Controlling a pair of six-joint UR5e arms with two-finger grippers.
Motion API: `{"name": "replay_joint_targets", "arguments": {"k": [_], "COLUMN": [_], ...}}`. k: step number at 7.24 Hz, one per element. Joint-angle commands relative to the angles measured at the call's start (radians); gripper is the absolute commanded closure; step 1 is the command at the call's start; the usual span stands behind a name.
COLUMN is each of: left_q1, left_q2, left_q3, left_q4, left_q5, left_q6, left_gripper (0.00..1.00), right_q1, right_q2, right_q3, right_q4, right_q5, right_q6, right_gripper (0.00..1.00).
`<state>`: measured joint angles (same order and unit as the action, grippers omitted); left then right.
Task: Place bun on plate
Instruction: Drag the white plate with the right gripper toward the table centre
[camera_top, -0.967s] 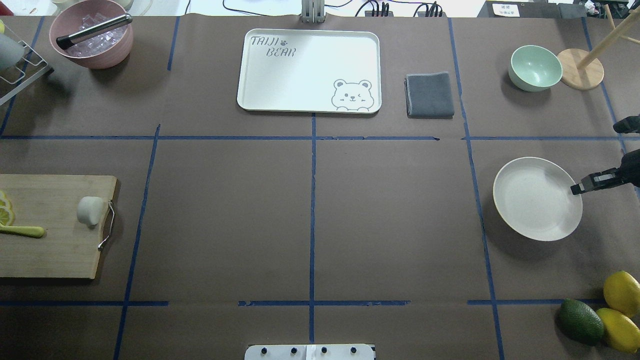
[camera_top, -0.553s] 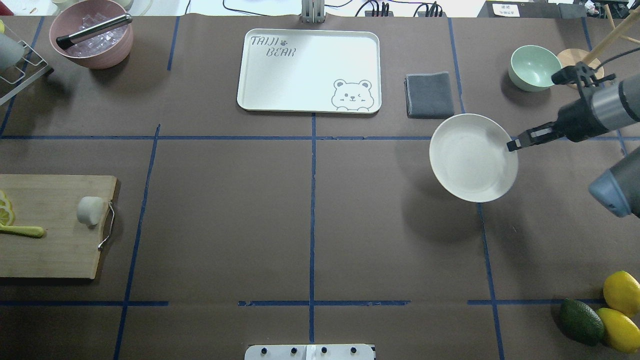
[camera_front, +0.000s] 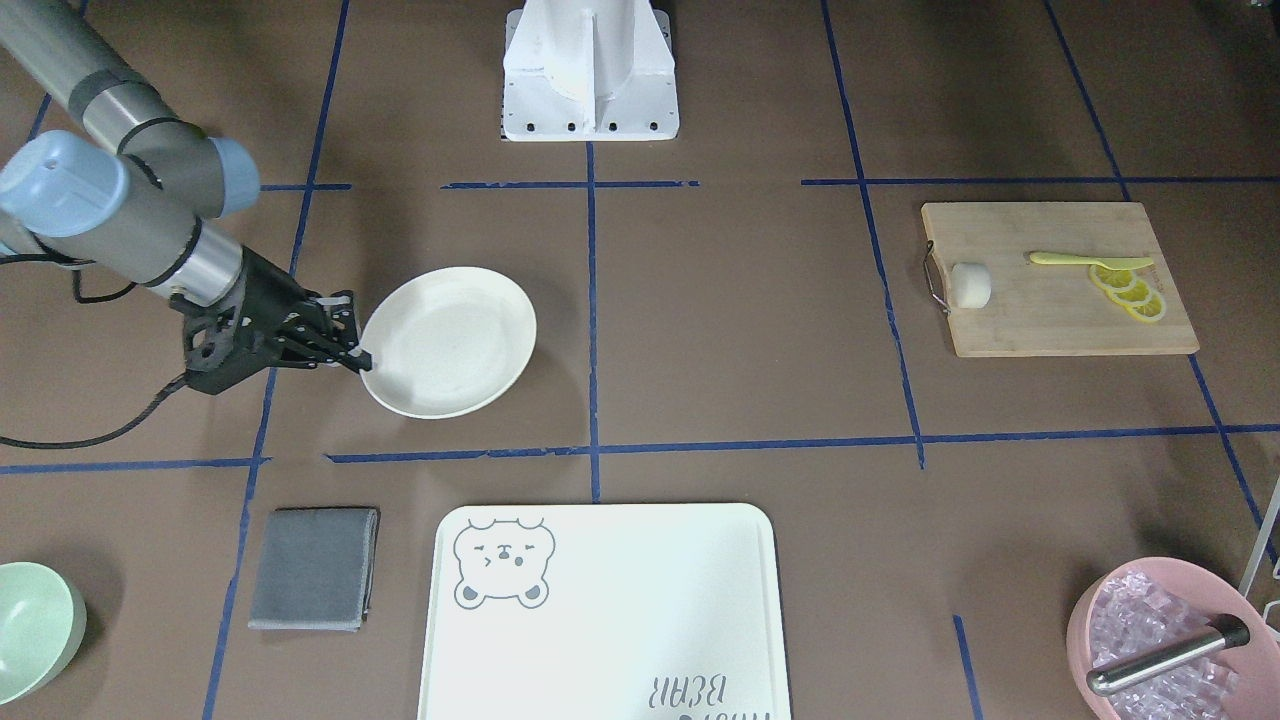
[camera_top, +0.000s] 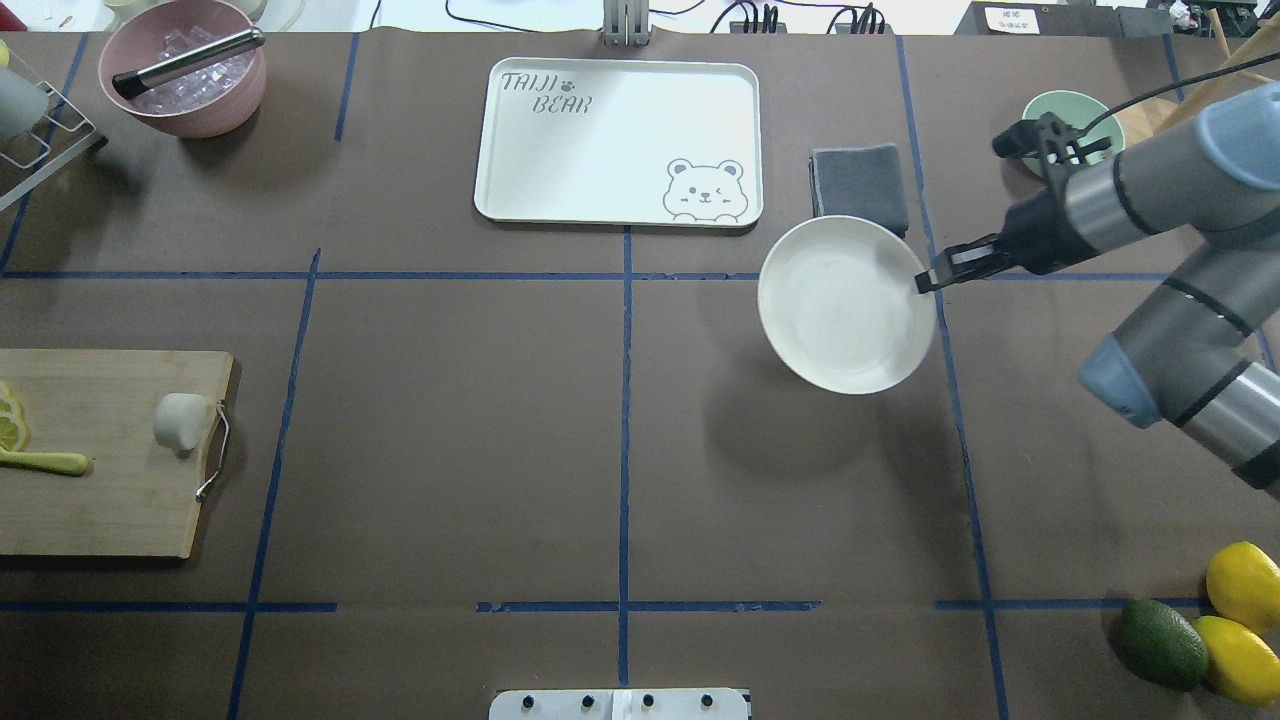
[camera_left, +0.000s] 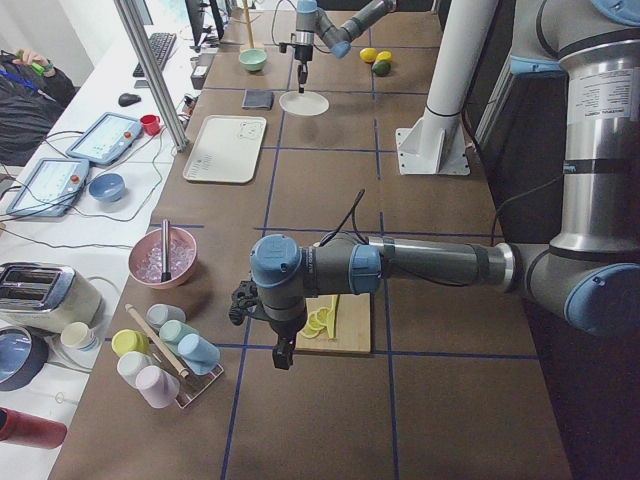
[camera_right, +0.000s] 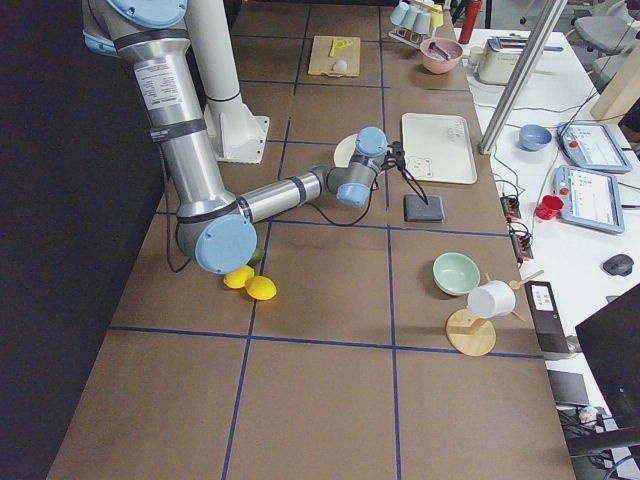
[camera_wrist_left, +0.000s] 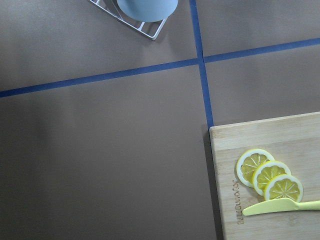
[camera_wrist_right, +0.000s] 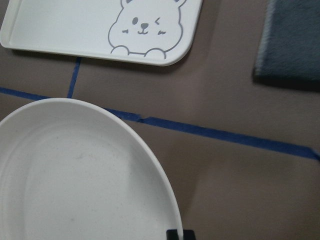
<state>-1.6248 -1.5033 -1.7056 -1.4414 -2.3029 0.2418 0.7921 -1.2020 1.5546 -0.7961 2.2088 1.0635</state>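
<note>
The right gripper (camera_top: 925, 283) is clamped on the rim of the plate (camera_top: 845, 305), one finger over the edge and one under it. It holds the plate off the table, and the plate's shadow lies apart from it on the brown cover. The plate hangs near the bear-print tray (camera_top: 618, 140), off its bear corner, on the side toward the robot and out to the robot's right. Seen from overhead, its far edge overlaps the near corner of the grey cloth (camera_top: 860, 185), which lies just beside the tray's right-hand short edge.

The left gripper (camera_left: 282, 355) shows only in the side view, pointing down over the table at the end of the wooden cutting board (camera_top: 100, 500) farthest from the tray. I cannot tell whether it is parted or closed.

The bun (camera_top: 180, 420) sits on that board, well apart from the tray, out to the robot's left and nearer the robot. It sits by the board's metal handle, on the end closest to the tray. The lemon slices (camera_wrist_left: 269, 175) and a yellow-green knife (camera_wrist_left: 280, 206) lie on the board beyond the bun, farther from the tray.
</note>
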Motion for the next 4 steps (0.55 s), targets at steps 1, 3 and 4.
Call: {"name": "replay_joint_targets", "arguments": {"k": [1, 3, 4], "left_q1": [0.014, 0.028, 0.029], "left_q2": [-0.002, 0.000, 0.000], "left_q3": [0.001, 0.006, 0.011], "left_q4": [-0.001, -0.001, -0.001], "left_q5": [-0.013, -0.044, -0.044], "left_q6": [0.001, -0.001, -0.001], "left_gripper": [0.00, 0.00, 0.00], "right_q1": [-0.136, -0.214, -0.234], "right_q2": [0.105, 0.171, 0.177], "right_q3": [0.002, -0.002, -0.001], "right_q4": [-0.167, -0.256, -0.267], "right_q5": [-0.140, -0.230, -0.235], "right_q6": [0.131, 0.205, 0.211], "right_gripper": [0.96, 0.97, 0.96]}}
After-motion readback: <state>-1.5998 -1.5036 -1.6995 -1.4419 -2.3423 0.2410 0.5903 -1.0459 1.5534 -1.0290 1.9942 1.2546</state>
